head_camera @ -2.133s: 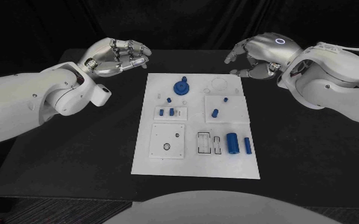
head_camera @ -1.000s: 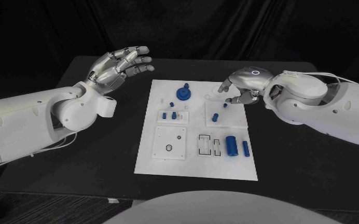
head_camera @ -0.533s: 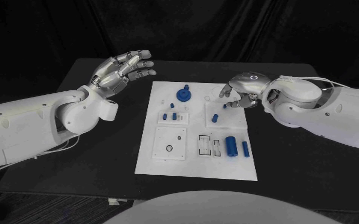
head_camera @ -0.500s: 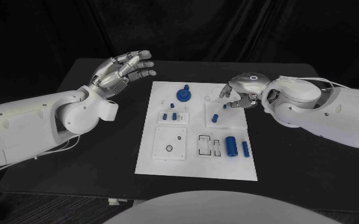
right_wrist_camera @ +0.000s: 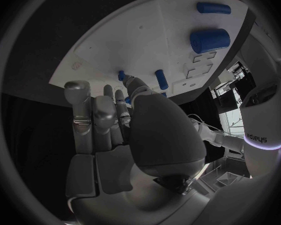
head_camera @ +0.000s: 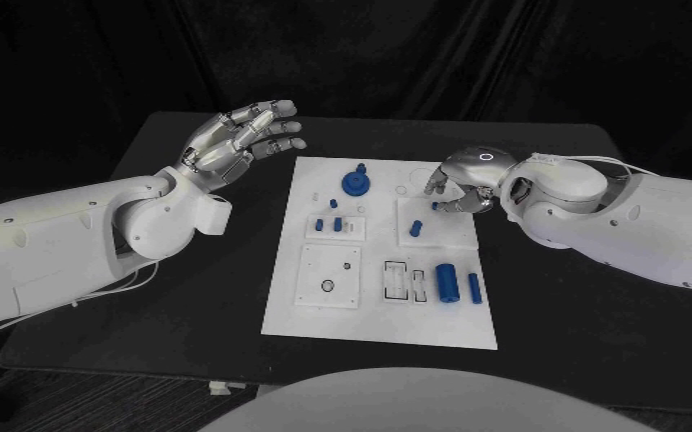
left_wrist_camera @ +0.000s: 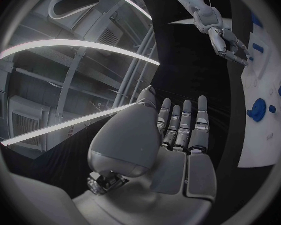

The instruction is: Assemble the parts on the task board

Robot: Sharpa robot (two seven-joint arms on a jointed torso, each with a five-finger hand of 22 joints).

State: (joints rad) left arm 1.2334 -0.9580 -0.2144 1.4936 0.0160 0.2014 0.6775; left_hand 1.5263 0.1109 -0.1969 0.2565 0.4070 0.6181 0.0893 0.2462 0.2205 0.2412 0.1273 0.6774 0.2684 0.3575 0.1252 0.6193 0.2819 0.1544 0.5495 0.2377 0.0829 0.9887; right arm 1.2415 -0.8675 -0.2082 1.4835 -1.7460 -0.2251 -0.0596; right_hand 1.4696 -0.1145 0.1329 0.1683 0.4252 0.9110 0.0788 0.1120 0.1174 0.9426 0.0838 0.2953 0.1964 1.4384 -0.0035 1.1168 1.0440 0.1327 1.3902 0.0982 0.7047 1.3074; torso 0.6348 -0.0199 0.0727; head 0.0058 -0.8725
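The white task board (head_camera: 372,314) lies mid-table. On it stand a blue round piece with a knob (head_camera: 355,184), several small blue pegs (head_camera: 336,223), a thick blue cylinder (head_camera: 446,279) and a slim one (head_camera: 473,287). My right hand (head_camera: 462,180) hangs over the board's far right part, fingers pointing down by a small peg (head_camera: 434,192). In the right wrist view the thumb tip sits next to that peg (right_wrist_camera: 121,75), with nothing gripped. My left hand (head_camera: 238,137) is raised off the board's far left corner, fingers spread and holding nothing; its palm (left_wrist_camera: 178,140) faces the left wrist camera.
The black table (head_camera: 173,282) has bare room on both sides of the board. A white square plate with a hole (head_camera: 327,275) and slotted recesses (head_camera: 402,279) sit on the board's near half. The left wrist view also catches my right hand (left_wrist_camera: 228,42) over the board (left_wrist_camera: 265,140).
My right hand has come down from beyond the board's far right corner to just over the small peg. My left hand uncurled, spread its fingers and stayed raised.
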